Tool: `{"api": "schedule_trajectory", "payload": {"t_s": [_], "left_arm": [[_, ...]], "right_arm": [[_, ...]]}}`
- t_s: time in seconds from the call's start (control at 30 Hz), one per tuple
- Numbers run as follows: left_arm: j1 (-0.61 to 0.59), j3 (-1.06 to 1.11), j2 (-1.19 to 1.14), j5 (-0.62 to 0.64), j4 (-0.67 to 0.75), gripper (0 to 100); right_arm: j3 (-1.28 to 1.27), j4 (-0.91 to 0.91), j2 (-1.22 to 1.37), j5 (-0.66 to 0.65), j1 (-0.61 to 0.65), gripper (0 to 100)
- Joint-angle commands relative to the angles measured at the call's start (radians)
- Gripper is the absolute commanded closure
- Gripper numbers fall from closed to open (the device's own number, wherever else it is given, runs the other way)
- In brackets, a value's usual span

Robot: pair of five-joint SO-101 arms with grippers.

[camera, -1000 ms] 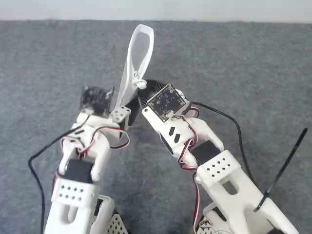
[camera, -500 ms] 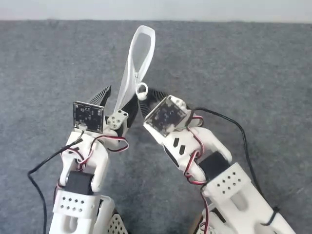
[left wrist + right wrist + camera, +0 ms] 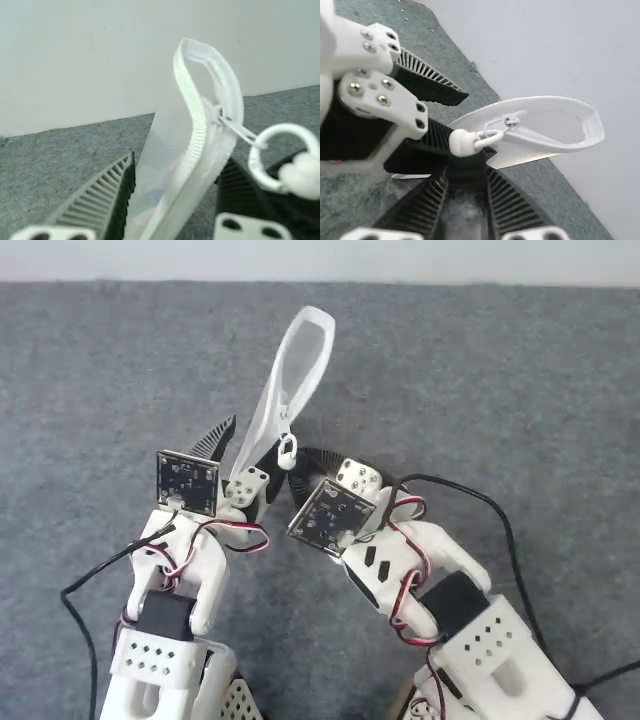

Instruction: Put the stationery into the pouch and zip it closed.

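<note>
I hold the pouch [image 3: 292, 370] up off the grey table [image 3: 480, 370] with its open end pointing to 1 o'clock in the high view. That leaves the zipped edge free and within reach. My left claw [image 3: 180, 165] stands wide, one jaw on either side of the pouch's lower part, and I cannot see it clamping; I judge it serves as a cradle. My right claw [image 3: 466, 167], at 5 o'clock from the slider [image 3: 510, 121], is closed almost fully on the bead end of the zip pull [image 3: 287, 450]. What I take for the stationery [image 3: 152, 197] shows as faint colour inside. The mouth beyond the slider gapes, so I reckon the pull must travel toward 1 o'clock while the pouch is braced.
</note>
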State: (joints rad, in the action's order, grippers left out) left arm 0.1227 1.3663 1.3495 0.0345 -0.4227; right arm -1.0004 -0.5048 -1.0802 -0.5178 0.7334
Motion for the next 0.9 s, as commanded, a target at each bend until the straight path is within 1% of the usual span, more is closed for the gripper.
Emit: {"api": "schedule_trajectory", "payload": {"t_s": [0.0, 0.07, 0.17, 0.3, 0.43, 0.57, 0.67, 0.73, 0.87], "left_arm": [[0.046, -0.024, 0.038, 0.011, 0.04, 76], [0.048, -0.024, 0.038, 0.011, 0.04, 77], [0.049, -0.025, 0.04, 0.002, 0.041, 82], [0.072, -0.015, 0.038, -0.068, 0.08, 86], [0.106, 0.001, 0.038, -0.11, 0.089, 92], [0.107, 0.004, 0.038, -0.161, 0.089, 99], [0.103, 0.005, 0.038, -0.169, 0.083, 99], [0.101, 0.005, 0.038, -0.169, 0.068, 99], [0.101, -0.002, 0.04, -0.17, 0.018, 99]], "right_arm": [[0.012, -0.018, -0.045, -0.015, 0.042, 99.3], [0.011, -0.021, -0.047, -0.015, 0.051, 99.3], [0.011, -0.027, -0.045, -0.015, 0.051, 99.3], [0.011, -0.027, -0.045, -0.012, 0.051, 99.3], [0.011, -0.027, -0.045, -0.008, 0.053, 99.3], [0.011, -0.024, -0.05, -0.008, 0.062, 99.3], [0.011, -0.016, -0.051, -0.006, 0.048, 99.3], [0.012, 0.008, -0.051, 0.031, 0.027, 99.3], [0.012, 0.093, -0.047, 0.175, -0.067, 99.3]]}}
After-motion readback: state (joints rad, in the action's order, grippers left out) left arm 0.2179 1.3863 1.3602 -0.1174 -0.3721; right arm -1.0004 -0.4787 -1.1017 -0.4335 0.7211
